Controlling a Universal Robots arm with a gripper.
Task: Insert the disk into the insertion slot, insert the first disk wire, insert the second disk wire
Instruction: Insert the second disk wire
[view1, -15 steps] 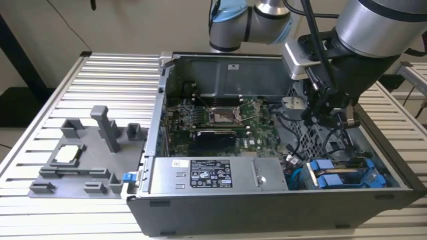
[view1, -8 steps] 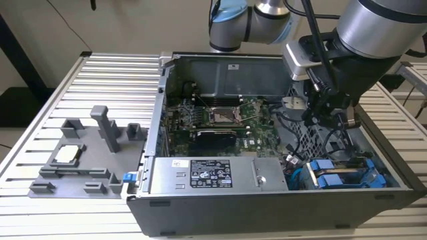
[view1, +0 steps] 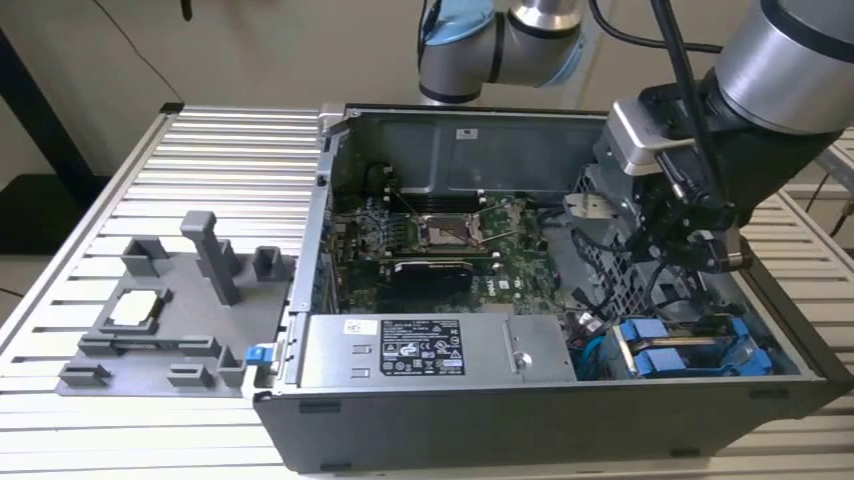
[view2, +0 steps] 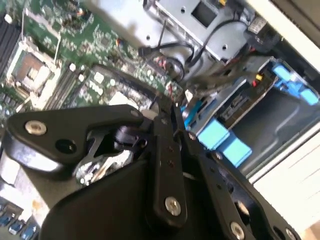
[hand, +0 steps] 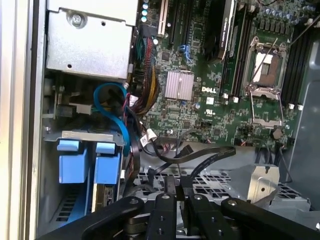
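Observation:
Two blue-framed drives (view1: 663, 352) sit side by side in the grey drive bay at the case's corner on the exterior view's right; either may be the disk. Their blue ends (hand: 90, 162) show under the bay's metal rim (hand: 90, 135), the insertion slot. My gripper (view1: 714, 258) hangs inside the case above the perforated cage, a short way from the drives. In both wrist views its fingers (hand: 172, 200) stand pressed together. A black wire (hand: 205, 160) loops over the cage and runs down to the fingertips; the gripper (view2: 170, 109) looks shut on it.
The open case holds a green motherboard (view1: 441, 235), a grey power supply (view1: 420, 350) at the front and a perforated grey cage (hand: 220, 180) below the gripper. A blue cable (hand: 114, 107) curls beside the drives. A grey fixture (view1: 160, 320) stands on the slatted table, exterior view's left.

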